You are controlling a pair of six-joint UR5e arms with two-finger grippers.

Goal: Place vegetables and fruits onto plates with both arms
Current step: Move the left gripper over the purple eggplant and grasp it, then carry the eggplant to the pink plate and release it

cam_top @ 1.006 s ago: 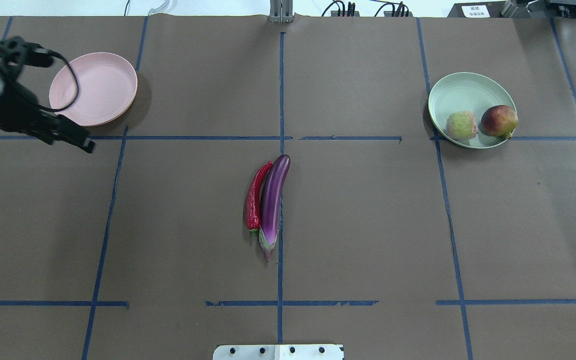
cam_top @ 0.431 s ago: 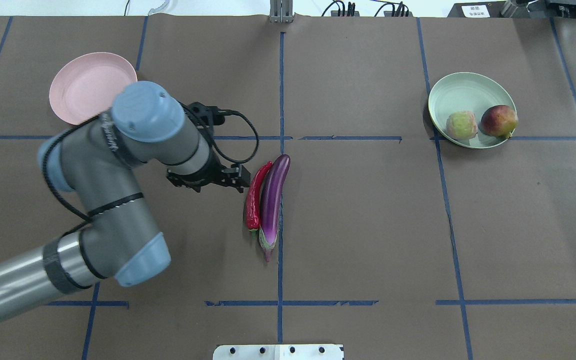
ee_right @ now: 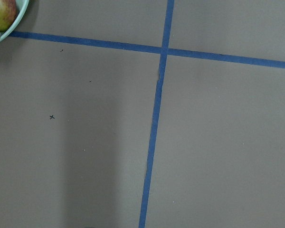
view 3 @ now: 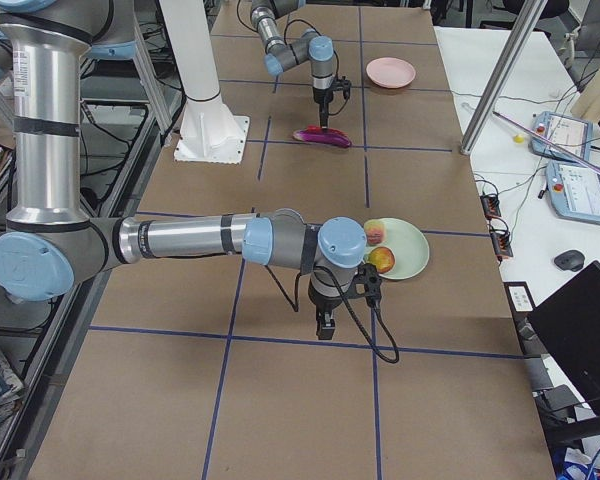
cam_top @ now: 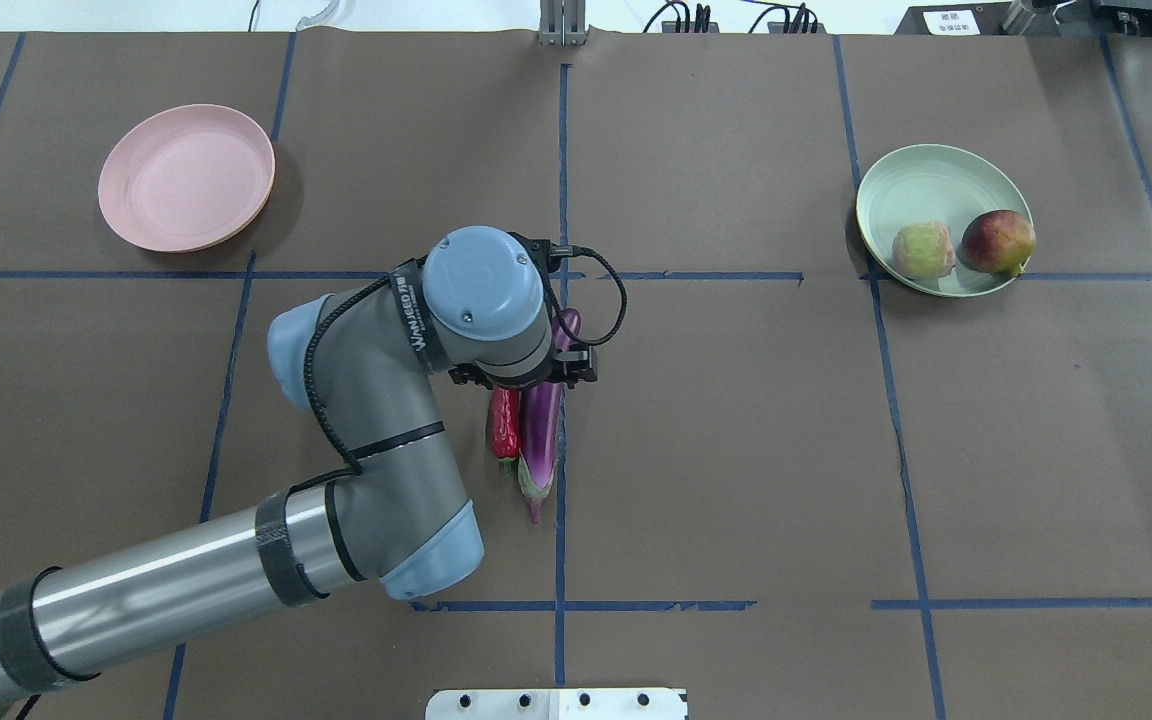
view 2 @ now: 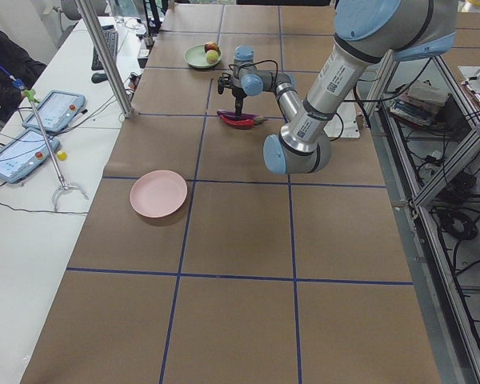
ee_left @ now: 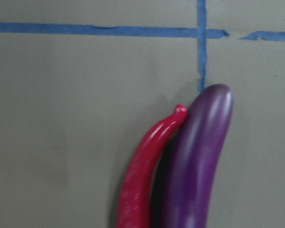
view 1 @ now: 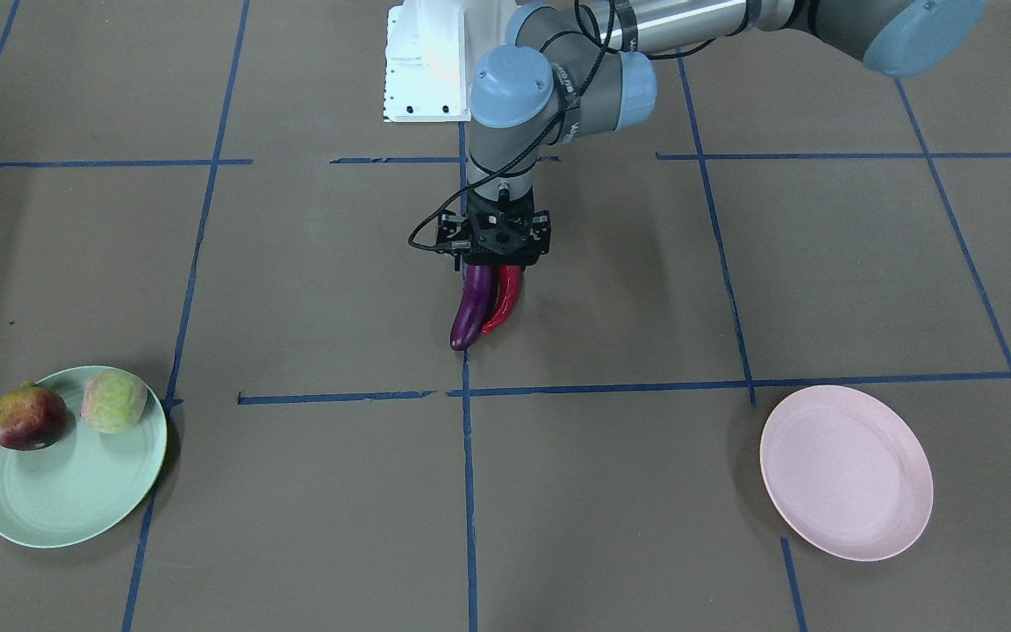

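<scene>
My left claw (view 1: 494,250) hangs over eggplant (view 1: 470,307) and chili (view 1: 505,303), side by side on the desk (view 1: 646,527); it grips nothing yet. Right claw (view 3: 324,325) near green plate (view 1: 58,509) with peach (view 1: 113,400), pomegranate (view 1: 28,419); empty too, can't tell if it's open.

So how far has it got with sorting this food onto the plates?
About halfway. Done: the peach-like fruit and the pomegranate-like fruit sit on the green plate. In hand: the left tool hangs right over the eggplant and the chili pepper, lying side by side on the table; it grips neither yet. Left: both vegetables need plating, presumably on the bare pink plate.
</scene>
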